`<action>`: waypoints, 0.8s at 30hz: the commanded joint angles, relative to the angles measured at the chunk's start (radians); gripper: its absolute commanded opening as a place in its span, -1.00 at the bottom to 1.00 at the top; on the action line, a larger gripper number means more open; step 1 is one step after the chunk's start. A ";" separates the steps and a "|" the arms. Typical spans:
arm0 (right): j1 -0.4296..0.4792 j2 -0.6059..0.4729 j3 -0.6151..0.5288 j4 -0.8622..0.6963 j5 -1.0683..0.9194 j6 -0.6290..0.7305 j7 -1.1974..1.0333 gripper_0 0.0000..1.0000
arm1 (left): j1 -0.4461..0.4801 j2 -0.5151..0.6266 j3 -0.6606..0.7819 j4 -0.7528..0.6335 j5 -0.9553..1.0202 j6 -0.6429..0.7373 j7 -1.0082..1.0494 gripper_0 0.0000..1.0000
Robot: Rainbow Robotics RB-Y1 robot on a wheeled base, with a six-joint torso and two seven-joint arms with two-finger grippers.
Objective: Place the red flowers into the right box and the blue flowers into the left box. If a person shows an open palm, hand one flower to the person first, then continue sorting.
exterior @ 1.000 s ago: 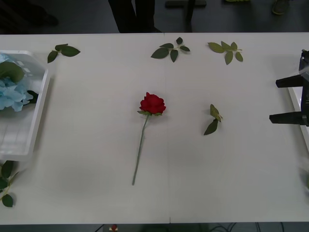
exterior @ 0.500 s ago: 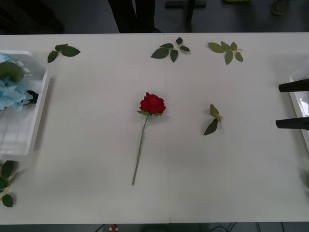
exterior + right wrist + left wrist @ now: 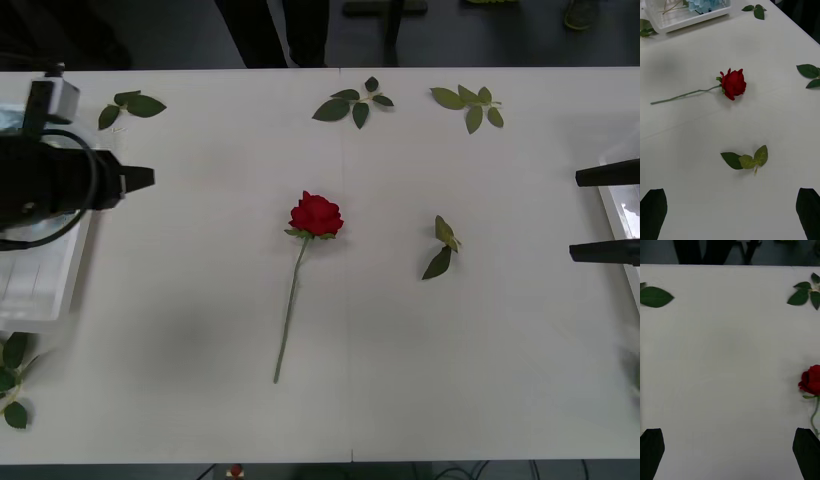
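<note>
The white desk (image 3: 200, 300) spans the front view, with one rose (image 3: 316, 214) left lying near its middle, well apart from both boxes. The left box (image 3: 45, 285) sits at the desk's left edge, largely covered by the left arm; the right wrist view shows blue flowers (image 3: 705, 4) already inside it. Only the rim of the right box (image 3: 612, 215) peeks in at the right edge. The left tool (image 3: 135, 179) hangs over the inner side of the left box, pointing toward the middle; the left wrist view shows its black fingers wide apart with nothing between them. The right tool (image 3: 590, 213) hovers beside the right box, its two fingers also spread and empty. No open palm is offered, so the step in hand looks like fetching the last red flower for the right box. The right tool seems the natural one: it would need to travel to the middle, come down over the thin stem (image 3: 290, 310) and pinch it low against the desk, then carry it right. The rose has a small tight red bloom pointing away from the robot, with its long green stem running toward the near edge. Loose leaf sprigs (image 3: 441, 247) lie around; the nearest sits between rose and right tool.
</note>
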 commanded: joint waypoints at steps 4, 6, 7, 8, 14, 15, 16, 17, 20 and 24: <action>0.004 -0.026 -0.003 -0.019 -0.005 -0.003 0.005 1.00 | -0.104 -0.115 -0.215 0.017 -0.182 -0.010 0.111 1.00; 0.004 -0.026 -0.003 -0.019 -0.005 -0.003 0.005 1.00 | -0.126 -0.138 -0.274 0.043 -0.226 -0.010 0.113 1.00; 0.004 -0.026 -0.003 -0.019 -0.005 -0.003 0.005 1.00 | -0.135 -0.147 -0.300 0.057 -0.243 -0.010 0.114 1.00; 0.004 -0.026 -0.003 -0.019 -0.005 -0.003 0.005 1.00 | -0.150 -0.158 -0.333 0.077 -0.268 -0.010 0.117 1.00; 0.004 -0.026 -0.003 -0.019 -0.005 -0.003 0.005 1.00 | -0.222 -0.215 -0.486 0.187 -0.427 -0.010 0.123 1.00; 0.004 -0.026 -0.003 -0.019 -0.005 -0.003 0.005 1.00 | -0.238 -0.229 -0.512 0.219 -0.455 -0.012 0.125 1.00; 0.004 -0.026 -0.003 -0.019 -0.005 -0.003 0.005 1.00 | -0.251 -0.239 -0.532 0.245 -0.473 -0.012 0.126 1.00; 0.004 -0.026 -0.003 -0.019 -0.005 -0.003 0.005 1.00 | -0.259 -0.247 -0.544 0.259 -0.485 -0.013 0.126 1.00; 0.004 -0.026 -0.003 -0.019 -0.005 -0.003 0.005 1.00 | -0.290 -0.272 -0.603 0.314 -0.539 -0.021 0.130 1.00; 0.004 -0.026 -0.003 -0.019 -0.005 -0.003 0.005 1.00 | -0.319 -0.296 -0.663 0.386 -0.571 -0.041 0.140 1.00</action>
